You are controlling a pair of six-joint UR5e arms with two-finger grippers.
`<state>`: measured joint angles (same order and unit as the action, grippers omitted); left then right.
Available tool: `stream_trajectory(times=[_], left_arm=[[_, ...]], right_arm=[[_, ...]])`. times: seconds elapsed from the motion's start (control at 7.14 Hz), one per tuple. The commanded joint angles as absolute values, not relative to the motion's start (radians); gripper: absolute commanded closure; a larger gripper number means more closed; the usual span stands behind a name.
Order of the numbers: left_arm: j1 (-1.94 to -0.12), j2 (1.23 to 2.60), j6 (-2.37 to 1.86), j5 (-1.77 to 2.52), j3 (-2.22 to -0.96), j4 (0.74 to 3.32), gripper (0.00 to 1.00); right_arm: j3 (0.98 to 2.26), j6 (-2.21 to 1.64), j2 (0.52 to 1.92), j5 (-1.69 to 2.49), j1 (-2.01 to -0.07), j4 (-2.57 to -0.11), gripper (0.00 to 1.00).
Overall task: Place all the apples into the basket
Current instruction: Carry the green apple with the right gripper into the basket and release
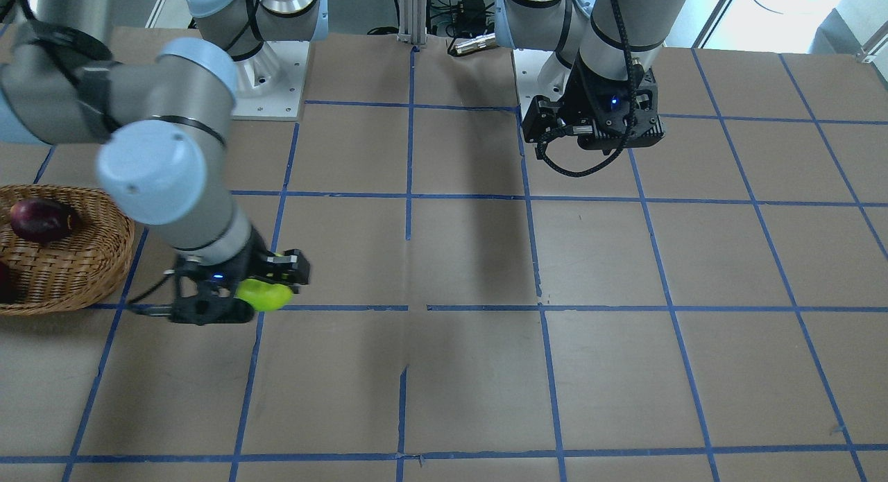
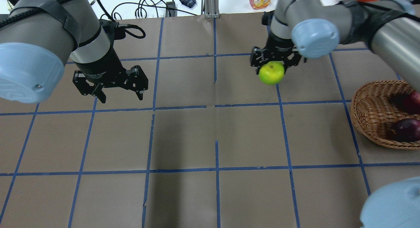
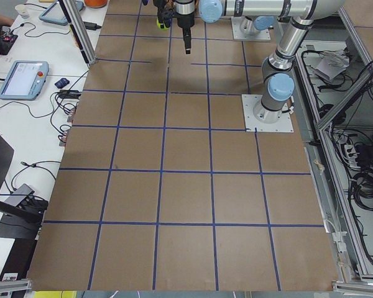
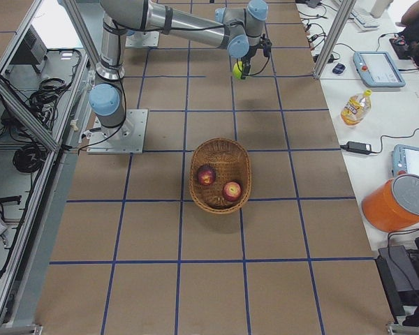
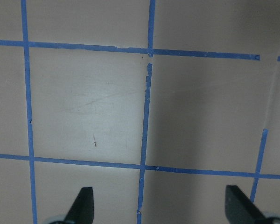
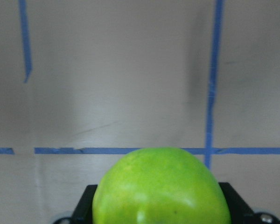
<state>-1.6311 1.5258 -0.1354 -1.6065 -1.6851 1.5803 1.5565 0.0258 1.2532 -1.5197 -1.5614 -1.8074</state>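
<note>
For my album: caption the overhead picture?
Right gripper holds a round lime-green apple; two dark-red apples lie in the woven wicker basket.

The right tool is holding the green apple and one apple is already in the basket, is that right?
Not quite. The right tool holds the green apple, but the basket already has two apples, not one: a dark apple and a red apple, as the exterior right view shows.

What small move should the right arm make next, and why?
Probably carry the green apple sideways toward the basket. The right gripper is shut on it, held above the table, and the basket, with two apples inside, lies apart to its right in the overhead view.
</note>
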Motion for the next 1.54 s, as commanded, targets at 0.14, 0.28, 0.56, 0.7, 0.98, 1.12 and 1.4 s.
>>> stream_trajectory(times=[0.14, 0.28, 0.56, 0.7, 0.98, 1.12, 1.4], left_arm=[[-1.629, 1.525, -0.129, -1.609, -1.684, 1.580, 0.00], [-1.629, 1.525, -0.129, -1.609, -1.684, 1.580, 0.00], [-1.631, 1.525, -0.133, -1.609, -1.686, 1.580, 0.00], [-1.629, 1.525, -0.135, -1.611, -1.686, 1.582, 0.00], [-1.629, 1.523, -0.135, -1.611, -1.686, 1.582, 0.00], [-1.629, 1.523, -0.135, -1.612, -1.686, 1.582, 0.00], [-1.631, 1.523, -0.137, -1.612, -1.686, 1.582, 0.00]], right_arm=[[1.618, 0.491, 1.325, -1.641, -1.220, -1.775, 0.53], [1.644, 0.597, 1.327, -1.644, -1.138, -1.784, 0.53], [1.716, 0.696, 1.321, -1.640, -1.023, -1.825, 0.52], [1.756, 0.699, 1.321, -1.640, -1.022, -1.844, 0.49], [1.793, 0.738, 1.319, -1.641, -1.016, -1.922, 0.00], [1.793, 0.739, 1.319, -1.644, -1.015, -1.924, 0.00], [1.769, 0.726, 1.342, -1.643, -1.020, -1.907, 0.00]])
